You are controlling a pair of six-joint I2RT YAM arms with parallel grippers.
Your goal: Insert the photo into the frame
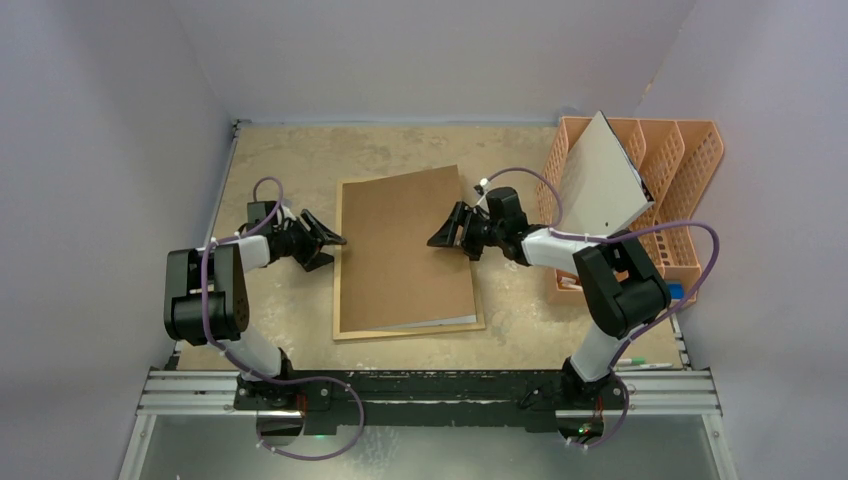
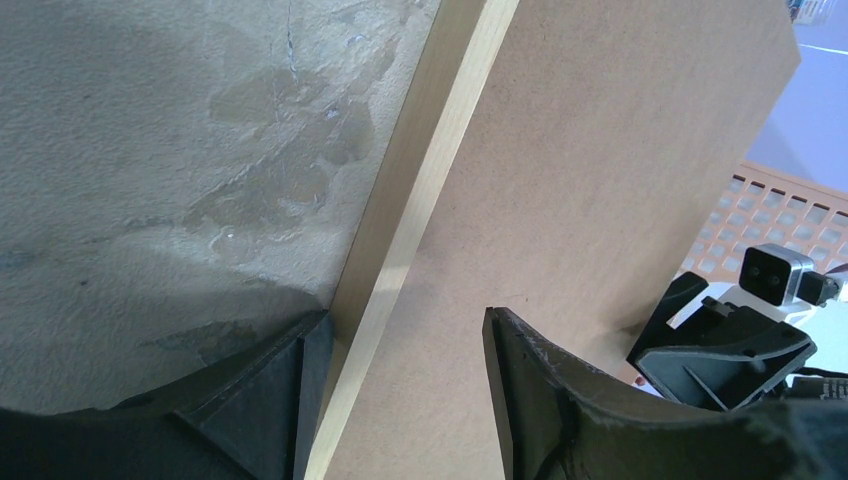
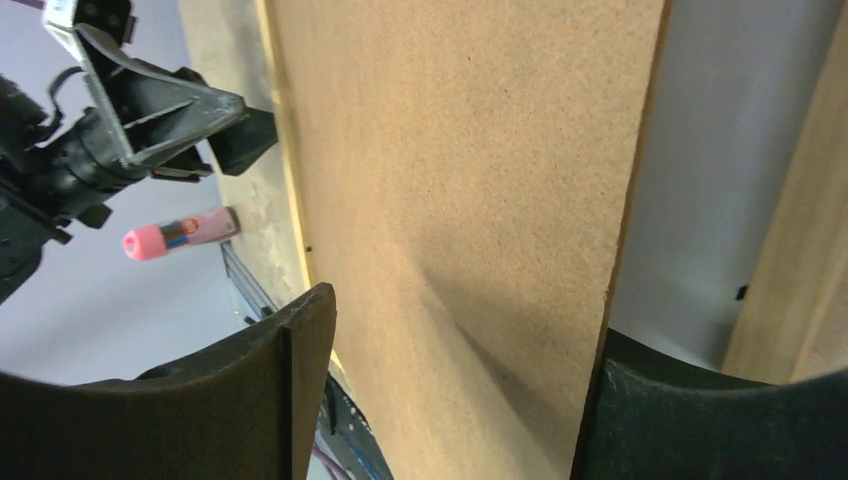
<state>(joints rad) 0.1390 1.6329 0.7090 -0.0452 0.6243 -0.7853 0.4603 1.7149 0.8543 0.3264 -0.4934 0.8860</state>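
The frame [image 1: 410, 331] lies face down in the middle of the table, its brown fibreboard back [image 1: 400, 250] on top and slightly skewed. My left gripper [image 1: 335, 240] is open, its jaws astride the frame's light-wood left rail [image 2: 430, 180], one finger on the table side and one over the back [image 2: 600, 150]. My right gripper [image 1: 440, 238] is open at the back's right edge [image 3: 450, 150], which stands off a grey-white sheet [image 3: 700, 150] and the right rail [image 3: 800, 230]. A thin grey-white strip [image 1: 440, 322] shows below the back. The cat photo is hidden.
An orange file rack [image 1: 690, 170] stands at the right with a grey-white board [image 1: 600, 185] leaning in it. A pink-capped marker [image 3: 175, 235] lies on the table beyond the frame's left side. Purple walls close in on both sides.
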